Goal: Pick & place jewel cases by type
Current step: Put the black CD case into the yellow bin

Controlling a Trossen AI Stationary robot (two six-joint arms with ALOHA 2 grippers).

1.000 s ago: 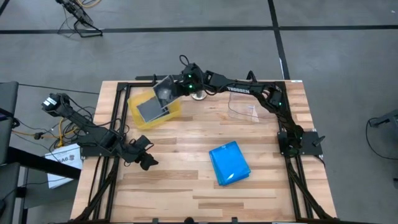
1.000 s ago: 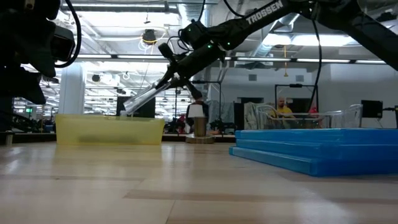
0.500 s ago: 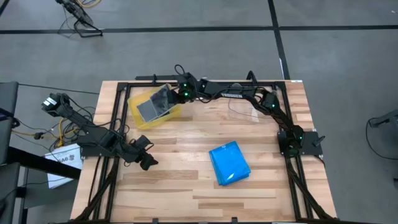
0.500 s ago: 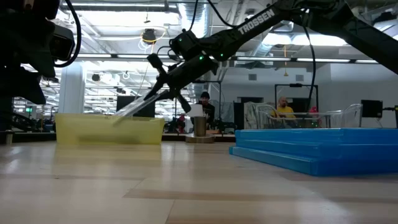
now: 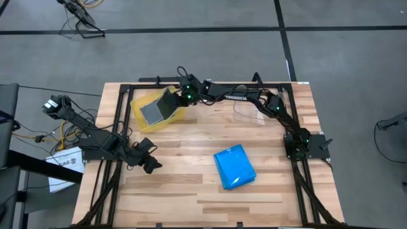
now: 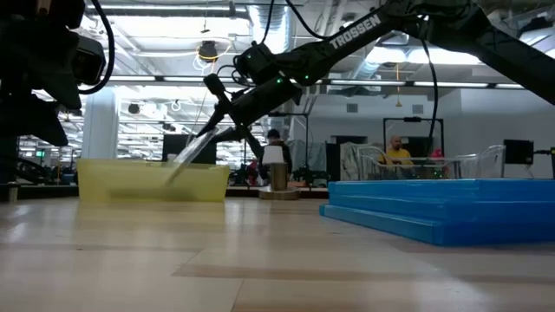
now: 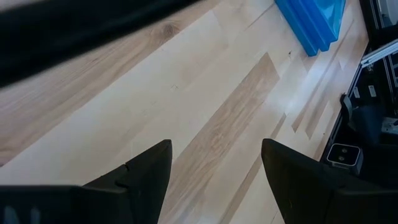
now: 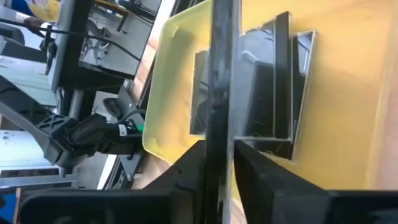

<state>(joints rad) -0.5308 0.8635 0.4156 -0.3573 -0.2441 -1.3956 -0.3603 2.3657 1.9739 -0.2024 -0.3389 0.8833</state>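
My right gripper [image 5: 177, 97] reaches over the yellow tray [image 5: 142, 122] at the table's far left, opening around a smoky grey jewel case [image 5: 165, 102]. The case slants down into the tray [image 6: 147, 182]. More grey jewel cases [image 8: 273, 81] lie flat on the tray's floor. A stack of blue jewel cases [image 5: 234, 166] lies flat on the table right of the middle. Near the table's left edge, my left gripper [image 5: 151, 165] waits open above bare wood [image 7: 214, 168]. My right gripper has the grey case's upper end [image 8: 220, 134] between its two fingers, with the case seen edge-on in the wrist view. The fingers [image 6: 224, 102] slant down from the table's right side. The case [image 6: 186, 154] hangs steeply tilted, its lower end behind the tray's wall.
A clear plastic bin [image 5: 249, 113] stands at the far side, right of the tray and under my right arm. The blue stack [image 6: 434, 212] fills the low view's right. People sit in the room beyond the table.
My right gripper has gone down and toward the table's left edge, over the yellow tray, carrying the grey case. The case has tipped steeper, and its lower end has sunk below the tray's rim.
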